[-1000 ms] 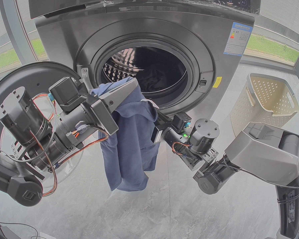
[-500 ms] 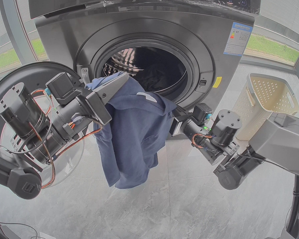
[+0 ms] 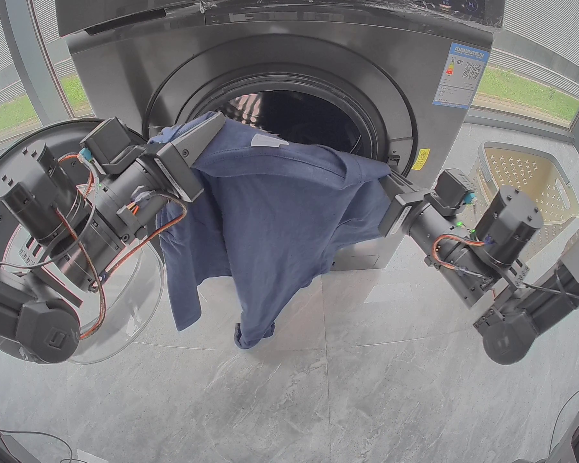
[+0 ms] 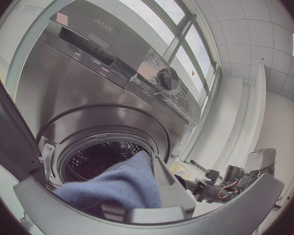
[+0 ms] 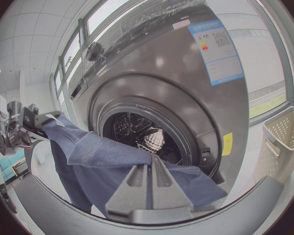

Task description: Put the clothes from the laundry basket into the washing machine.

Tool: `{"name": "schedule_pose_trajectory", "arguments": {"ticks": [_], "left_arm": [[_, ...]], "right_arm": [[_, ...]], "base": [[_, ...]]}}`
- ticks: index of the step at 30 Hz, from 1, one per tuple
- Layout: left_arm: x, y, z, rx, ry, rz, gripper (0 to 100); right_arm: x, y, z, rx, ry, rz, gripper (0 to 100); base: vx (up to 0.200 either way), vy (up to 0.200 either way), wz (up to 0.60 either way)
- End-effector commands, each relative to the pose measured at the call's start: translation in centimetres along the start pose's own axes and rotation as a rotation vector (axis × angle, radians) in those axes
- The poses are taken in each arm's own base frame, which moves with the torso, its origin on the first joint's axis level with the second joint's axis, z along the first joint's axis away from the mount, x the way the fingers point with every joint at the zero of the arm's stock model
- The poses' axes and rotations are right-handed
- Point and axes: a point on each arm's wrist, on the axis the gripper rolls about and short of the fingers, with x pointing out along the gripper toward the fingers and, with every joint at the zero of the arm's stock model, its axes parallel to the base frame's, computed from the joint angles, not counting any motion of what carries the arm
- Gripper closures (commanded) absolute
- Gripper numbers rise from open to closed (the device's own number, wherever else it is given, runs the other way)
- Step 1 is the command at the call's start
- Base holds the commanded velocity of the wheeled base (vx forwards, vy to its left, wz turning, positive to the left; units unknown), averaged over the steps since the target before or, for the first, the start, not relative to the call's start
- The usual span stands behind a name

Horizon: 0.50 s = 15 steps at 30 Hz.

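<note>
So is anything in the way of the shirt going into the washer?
Nothing visible is. The door is swung open to the side, and the shirt hangs right before the open drum, stretched between the left gripper and the right gripper.

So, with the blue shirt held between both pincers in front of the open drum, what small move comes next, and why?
Probably carry the right arm out to the side, to spread the shirt wider. The blue shirt is pinched by the left pincer and the right pincer, spread across the opening but outside it, with its lower part hanging toward the floor.
</note>
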Motion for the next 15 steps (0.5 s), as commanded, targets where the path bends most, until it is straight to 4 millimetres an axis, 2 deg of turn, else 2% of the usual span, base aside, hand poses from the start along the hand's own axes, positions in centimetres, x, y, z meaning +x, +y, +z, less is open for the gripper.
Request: {"name": "schedule_pose_trajectory", "arguments": {"ticks": [1, 4, 15], "left_arm": [[0.4, 0.0, 0.2, 0.003, -0.017, 0.018, 100], [0.3, 0.0, 0.0, 0.003, -0.008, 0.019, 100], [-0.4, -0.1, -0.7, 0.047, 0.027, 0.022, 100]], "right_arm": [[-2.5, 0.1, 3.2, 0.014, -0.05, 0.005, 100], [-3.6, 0.0, 4.0, 0.035, -0.069, 0.008, 100], [-3.2, 0.4, 4.8, 0.051, -0.114, -0.022, 100]], "base": [[0.0, 0.0, 0.0], [0.0, 0.0, 0.0], [0.0, 0.0, 0.0]]}}
